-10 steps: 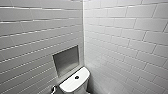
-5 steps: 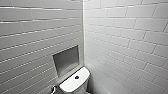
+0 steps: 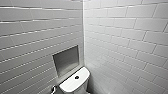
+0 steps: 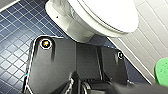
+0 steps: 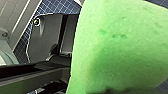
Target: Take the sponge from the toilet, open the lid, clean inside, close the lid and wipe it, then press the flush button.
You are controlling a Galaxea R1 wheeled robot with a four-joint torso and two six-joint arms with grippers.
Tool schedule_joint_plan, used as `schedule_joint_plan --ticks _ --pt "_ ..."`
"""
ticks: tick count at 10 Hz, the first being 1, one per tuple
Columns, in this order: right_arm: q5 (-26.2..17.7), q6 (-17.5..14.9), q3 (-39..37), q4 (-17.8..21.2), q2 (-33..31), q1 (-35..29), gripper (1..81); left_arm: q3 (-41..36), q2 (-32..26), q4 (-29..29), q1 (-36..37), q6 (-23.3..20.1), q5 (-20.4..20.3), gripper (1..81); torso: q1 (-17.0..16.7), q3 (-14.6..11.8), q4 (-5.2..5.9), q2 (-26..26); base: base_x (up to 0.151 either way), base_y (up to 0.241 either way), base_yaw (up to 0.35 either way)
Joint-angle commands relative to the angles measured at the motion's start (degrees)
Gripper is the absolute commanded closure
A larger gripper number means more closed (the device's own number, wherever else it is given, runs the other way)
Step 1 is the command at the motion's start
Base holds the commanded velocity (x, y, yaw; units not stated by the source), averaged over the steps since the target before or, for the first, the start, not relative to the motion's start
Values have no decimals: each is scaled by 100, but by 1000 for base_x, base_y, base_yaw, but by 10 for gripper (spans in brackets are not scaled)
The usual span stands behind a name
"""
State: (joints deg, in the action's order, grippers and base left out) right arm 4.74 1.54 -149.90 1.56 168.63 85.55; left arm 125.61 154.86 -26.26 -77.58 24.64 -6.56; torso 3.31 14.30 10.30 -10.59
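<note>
White tiled walls meeting in a tight corner, with little room either side of the toilet. Recessed niche just above the tank, flush button in the middle of its top. Blue mosaic floor open on one side of the bowl, wall near on the other. Glossy lid down. Bright green sponge held in the right gripper, apart from the bowl. Left gripper's opening impossible to tell.

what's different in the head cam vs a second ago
Nothing visibly changed. The toilet, the flush button on its tank top and the wall niche sit at the same spots in the head view as before, so the camera has not moved either.
</note>
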Motion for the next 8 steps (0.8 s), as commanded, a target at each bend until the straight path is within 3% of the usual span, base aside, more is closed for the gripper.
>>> schedule_joint_plan --ticks 1,3,5,8 --pt "-307 -4 22 -7 -2 -218 811 -661 -481 59 327 489 313 10 0 0 0 0 0 0 0" --pt "-307 -4 14 -7 33 -236 811 -1500 -1033 138 345 577 322 10 0 0 0 0 0 0 0" --pt "-307 -4 14 -7 33 -244 811 -2260 -1614 901 527 402 348 10 0 0 0 0 0 0 0" --pt "-307 -4 14 2 24 -253 811 -2664 -1957 2282 914 -538 708 10 0 0 0 0 0 0 0"
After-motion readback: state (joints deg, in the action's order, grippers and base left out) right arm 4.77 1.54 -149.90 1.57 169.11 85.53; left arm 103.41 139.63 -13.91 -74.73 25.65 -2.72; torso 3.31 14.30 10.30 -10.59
